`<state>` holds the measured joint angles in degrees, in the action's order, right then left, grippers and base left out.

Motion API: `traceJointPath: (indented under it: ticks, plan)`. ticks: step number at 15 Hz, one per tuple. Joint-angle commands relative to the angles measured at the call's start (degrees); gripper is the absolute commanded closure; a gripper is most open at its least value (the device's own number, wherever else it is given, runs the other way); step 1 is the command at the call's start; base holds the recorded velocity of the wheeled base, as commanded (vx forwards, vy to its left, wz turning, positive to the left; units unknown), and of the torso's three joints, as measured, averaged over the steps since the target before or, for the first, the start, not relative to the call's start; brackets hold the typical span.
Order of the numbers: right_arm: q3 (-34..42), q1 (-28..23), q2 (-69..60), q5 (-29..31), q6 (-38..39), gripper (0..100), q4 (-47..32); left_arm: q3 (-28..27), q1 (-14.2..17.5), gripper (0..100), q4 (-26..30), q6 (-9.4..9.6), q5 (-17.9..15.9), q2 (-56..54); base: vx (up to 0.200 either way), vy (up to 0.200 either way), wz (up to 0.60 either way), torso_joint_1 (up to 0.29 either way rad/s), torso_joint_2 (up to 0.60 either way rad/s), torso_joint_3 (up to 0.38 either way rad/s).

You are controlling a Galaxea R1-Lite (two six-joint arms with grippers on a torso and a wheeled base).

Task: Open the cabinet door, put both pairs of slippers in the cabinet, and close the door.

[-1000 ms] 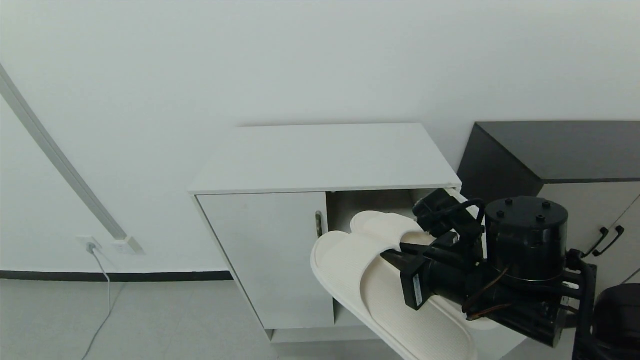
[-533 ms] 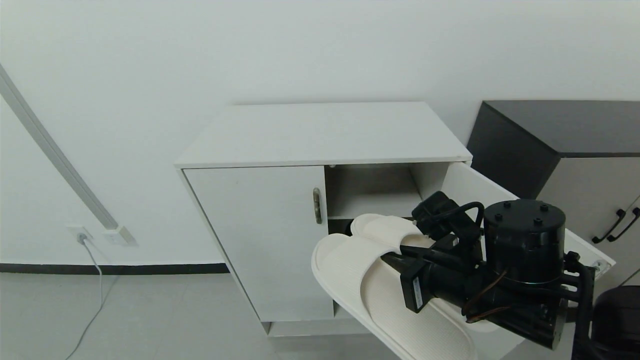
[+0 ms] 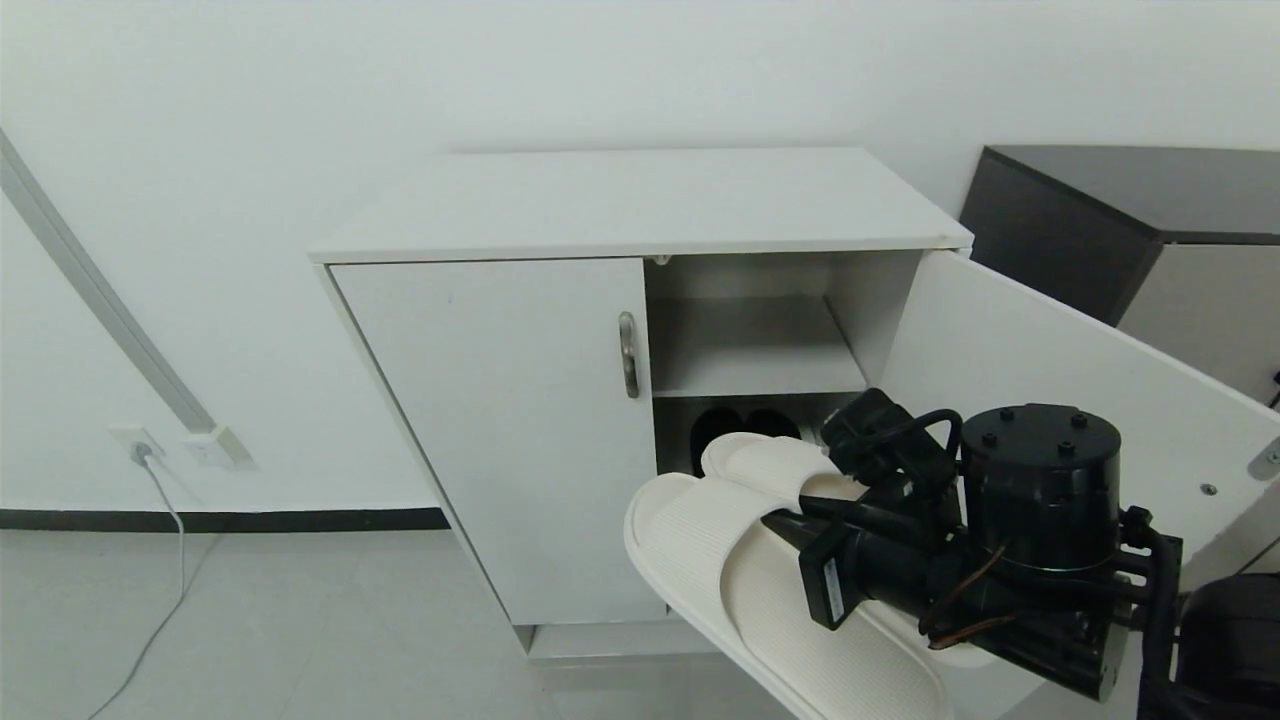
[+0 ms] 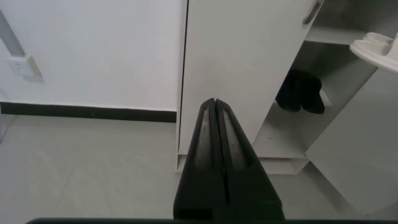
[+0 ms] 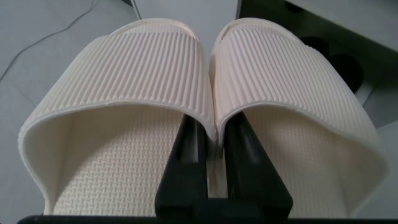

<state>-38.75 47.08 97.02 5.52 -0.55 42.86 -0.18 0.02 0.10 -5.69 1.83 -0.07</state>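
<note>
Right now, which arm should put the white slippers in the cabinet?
Right, probably. The right gripper pinches the cream slippers just before the cabinet's open side. The left gripper is shut, empty, facing the closed door.

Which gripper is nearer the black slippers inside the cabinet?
Right. The right gripper, clamping the white slippers, is just in front of the black slippers at the open side; the left gripper hangs shut farther back, facing the closed door.
</note>
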Motion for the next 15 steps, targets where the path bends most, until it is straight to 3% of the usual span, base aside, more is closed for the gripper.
traceJointPath:
  ticks: [1, 8, 13, 15]
  plan:
    - [-0.01, 0.03, 0.09, -0.07, -0.07, 100, 0.03, 0.01, 0.06, 100, -0.01, -0.02, 0.02, 0.07, 0.0, 0.0, 0.0, -0.149, 0.48, 0.315]
    - [0.08, 0.38, 0.45, -0.07, -0.07, 100, 0.03, 0.01, 0.06, 100, -0.01, -0.02, 0.02, 0.07, 0.0, 0.0, 0.0, -0.113, 0.46, 0.346]
    - [0.17, 0.73, 1.68, 0.1, -0.07, 100, 1.79, 0.01, 0.06, 100, -0.01, 0.07, 0.02, 0.07, 0.0, 0.0, 0.0, -0.034, 0.42, 0.374]
    - [1.14, 0.73, 1.94, 0.1, -0.15, 100, 4.34, 0.01, 0.06, 100, -0.01, -0.02, 0.02, 0.07, 0.0, 0.0, 0.0, 0.0, 0.15, 0.134]
